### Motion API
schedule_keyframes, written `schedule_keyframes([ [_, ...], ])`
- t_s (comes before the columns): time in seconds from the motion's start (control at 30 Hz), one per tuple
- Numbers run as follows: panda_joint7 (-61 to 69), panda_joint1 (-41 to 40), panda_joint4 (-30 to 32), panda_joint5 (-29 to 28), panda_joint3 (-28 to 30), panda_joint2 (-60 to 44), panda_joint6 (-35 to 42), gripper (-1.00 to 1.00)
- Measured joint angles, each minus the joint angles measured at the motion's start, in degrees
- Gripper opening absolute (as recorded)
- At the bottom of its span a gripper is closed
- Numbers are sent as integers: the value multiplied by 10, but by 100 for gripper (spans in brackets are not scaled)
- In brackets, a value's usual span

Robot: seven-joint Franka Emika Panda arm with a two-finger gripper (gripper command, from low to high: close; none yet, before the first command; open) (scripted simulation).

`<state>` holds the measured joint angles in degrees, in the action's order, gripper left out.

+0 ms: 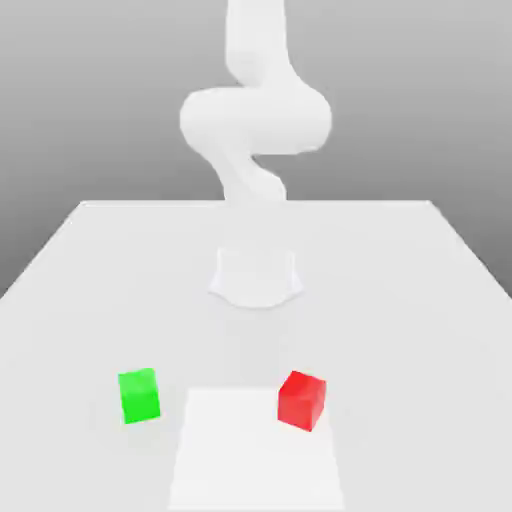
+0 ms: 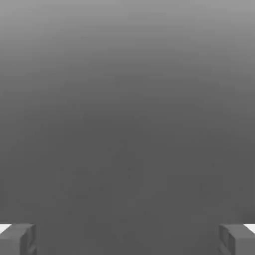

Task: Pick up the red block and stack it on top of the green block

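— Where are the cubes?
— The red block (image 1: 301,400) sits on the worktop (image 1: 420,300) toward the exterior view's right, the green block (image 1: 139,395) well apart on the left.
— And the jaws?
— Spread wide, holding nothing; the gripper (image 2: 127,239) is cut off at the hand view's edge, only fingertips (image 2: 17,239) showing.

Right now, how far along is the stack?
Nothing looks done: the red block sits on the table, apart from the green block, which has nothing on it. In hand: nothing; the gripper is open, with only grey backdrop between its fingers. Left: reach, grasp, lift and place red on green.
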<state>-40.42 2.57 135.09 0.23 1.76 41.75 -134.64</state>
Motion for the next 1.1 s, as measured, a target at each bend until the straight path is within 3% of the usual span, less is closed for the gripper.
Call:
schedule_keyframes([
  [0.23, 178, 79, 106, 6, 49, -138, -94, 0],
  [0.57, 443, 156, 268, -8, 73, -361, -245, 0],
  [0.8, 516, 140, 268, 48, 35, -510, -366, 0],
  [0.83, 523, 131, 266, 57, 24, -530, -383, -100],
  [1.1, 518, 131, 267, 50, 25, -522, -375, -100],
])
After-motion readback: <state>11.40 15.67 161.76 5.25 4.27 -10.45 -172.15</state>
